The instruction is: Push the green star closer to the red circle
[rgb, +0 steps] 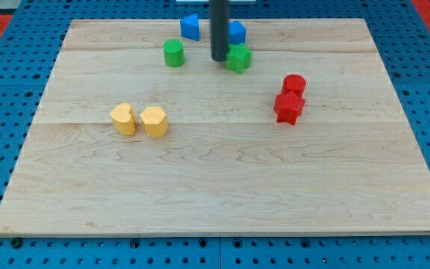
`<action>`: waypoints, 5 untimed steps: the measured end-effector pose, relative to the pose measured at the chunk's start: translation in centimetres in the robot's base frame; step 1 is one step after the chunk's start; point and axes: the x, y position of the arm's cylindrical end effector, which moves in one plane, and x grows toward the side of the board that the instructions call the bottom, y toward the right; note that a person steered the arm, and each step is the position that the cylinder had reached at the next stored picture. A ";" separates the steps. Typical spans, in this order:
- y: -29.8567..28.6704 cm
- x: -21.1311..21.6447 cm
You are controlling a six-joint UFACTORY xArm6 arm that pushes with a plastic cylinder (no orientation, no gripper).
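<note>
My tip (219, 59), a bare rod holding nothing, is touching the green star (239, 57) on its view-left side, while the red circle (294, 84) is lying toward the view's lower right.

All I saw of my arm was a straight dark rod, near-black w/ a faint grey sheen along its length, round in section, plain, even in width down to my tip (219, 59), which was cut flat.

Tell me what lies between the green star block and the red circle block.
Nothing: in the camera view, only bare wooden board separates the green star block from the red circle block. My tip sits against the star's left.
</note>
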 end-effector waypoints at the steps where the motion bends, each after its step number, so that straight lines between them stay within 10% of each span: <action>1: 4.8 2.3; 5: 6.0 -2.8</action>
